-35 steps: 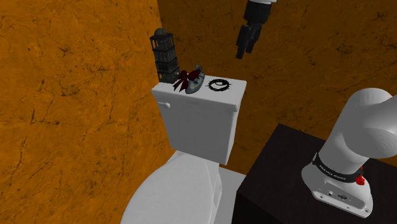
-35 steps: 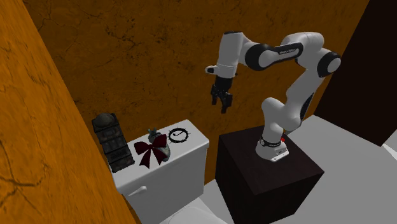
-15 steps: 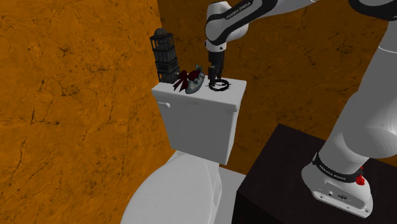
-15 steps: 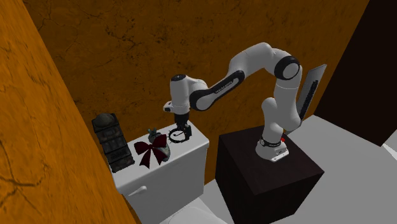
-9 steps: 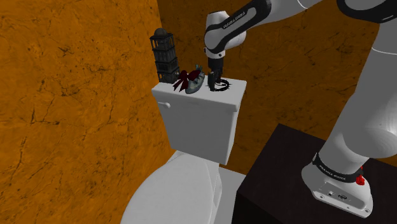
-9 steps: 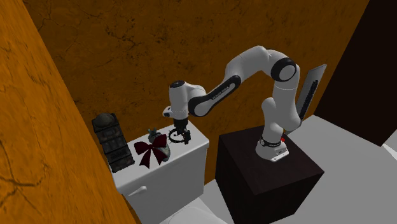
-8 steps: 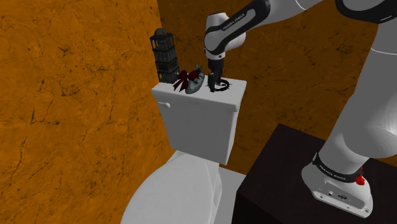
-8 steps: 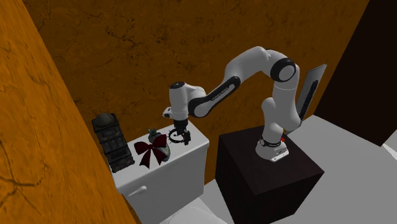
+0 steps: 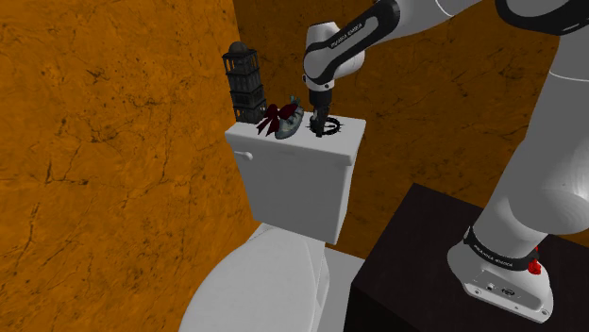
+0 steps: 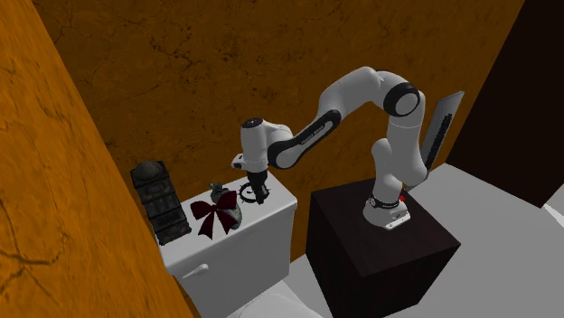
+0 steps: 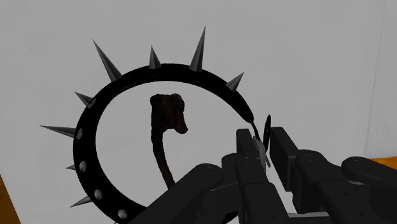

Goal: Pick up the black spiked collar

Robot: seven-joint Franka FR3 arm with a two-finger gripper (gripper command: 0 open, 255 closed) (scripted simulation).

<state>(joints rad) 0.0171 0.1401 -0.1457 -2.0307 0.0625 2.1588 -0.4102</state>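
Wrist view shows me the tool point(image 11: 262, 145) clenched on the band of the collar point(image 11: 81, 143), which lies flat on the white tank lid point(image 11: 305, 57), so I judge the grasp made and the next move calls for a slow straight lift.

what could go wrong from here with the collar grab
1. The end effector pinches just a thin stretch of the black spiked collar at one side, so the ring may swing or slip free when lifted.
2. The ornament with the dark red bow stands close beside the collar on the toilet tank lid; a swinging collar's spikes could snag or knock it.
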